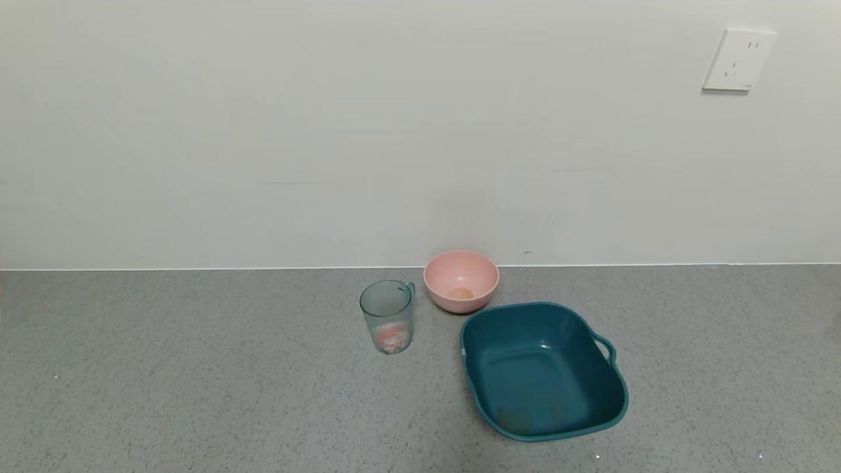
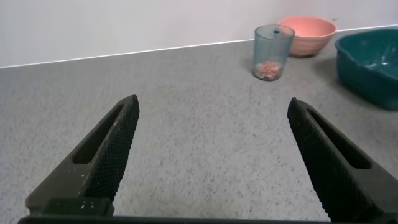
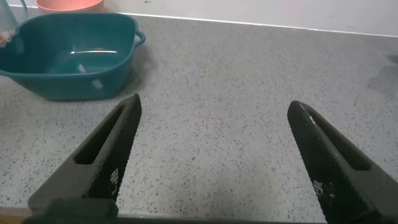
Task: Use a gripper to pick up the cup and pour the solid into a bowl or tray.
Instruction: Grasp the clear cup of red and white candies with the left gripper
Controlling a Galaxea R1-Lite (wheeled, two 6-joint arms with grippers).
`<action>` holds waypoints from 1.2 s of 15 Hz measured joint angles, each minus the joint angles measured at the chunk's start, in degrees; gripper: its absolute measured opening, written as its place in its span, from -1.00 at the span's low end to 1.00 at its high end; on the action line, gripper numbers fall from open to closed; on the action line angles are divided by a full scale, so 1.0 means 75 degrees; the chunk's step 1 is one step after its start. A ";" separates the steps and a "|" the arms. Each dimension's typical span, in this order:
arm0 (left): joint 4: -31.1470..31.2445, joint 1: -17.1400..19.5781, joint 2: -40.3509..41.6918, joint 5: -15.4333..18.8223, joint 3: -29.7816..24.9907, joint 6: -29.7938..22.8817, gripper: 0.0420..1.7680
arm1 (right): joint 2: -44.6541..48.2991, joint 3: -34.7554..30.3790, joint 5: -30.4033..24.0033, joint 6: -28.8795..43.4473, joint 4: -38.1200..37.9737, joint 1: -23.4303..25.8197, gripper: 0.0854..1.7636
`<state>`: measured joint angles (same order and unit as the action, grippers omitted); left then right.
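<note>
left gripper [image 2: 211,158] fingers [image 2: 106,155] apart, holding nothing | right gripper [image 3: 214,158] fingers [image 3: 102,155] likewise | cup [image 1: 387,316] with solid [image 1: 391,337] upright on counter [image 1: 197,381], left of tray [image 1: 542,368] | pink bowl [image 1: 461,279] behind tray

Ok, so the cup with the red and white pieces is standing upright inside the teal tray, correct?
Not quite. The cup is upright with the pieces in it, but it stands on the countertop beside the teal tray, on its left in the head view.
</note>
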<state>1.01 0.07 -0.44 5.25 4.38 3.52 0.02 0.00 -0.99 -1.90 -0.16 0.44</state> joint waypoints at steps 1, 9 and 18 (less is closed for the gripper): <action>0.0328 0.0000 -0.0102 0.0070 0.0317 0.0008 0.94 | 0.0000 0.0000 0.0000 0.0000 0.0000 0.0000 0.94; 0.0805 -0.0031 -0.3399 0.0626 0.2635 0.0312 0.94 | 0.0000 0.0000 0.0000 0.0002 -0.0003 0.0000 0.94; -0.2033 -0.1578 -0.8566 -0.0224 0.3777 0.0470 0.94 | 0.0000 0.0000 -0.0003 0.0000 -0.0003 0.0000 0.94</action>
<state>-14.24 -11.76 -64.68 3.57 32.71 7.05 0.02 0.00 -1.01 -1.90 -0.18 0.44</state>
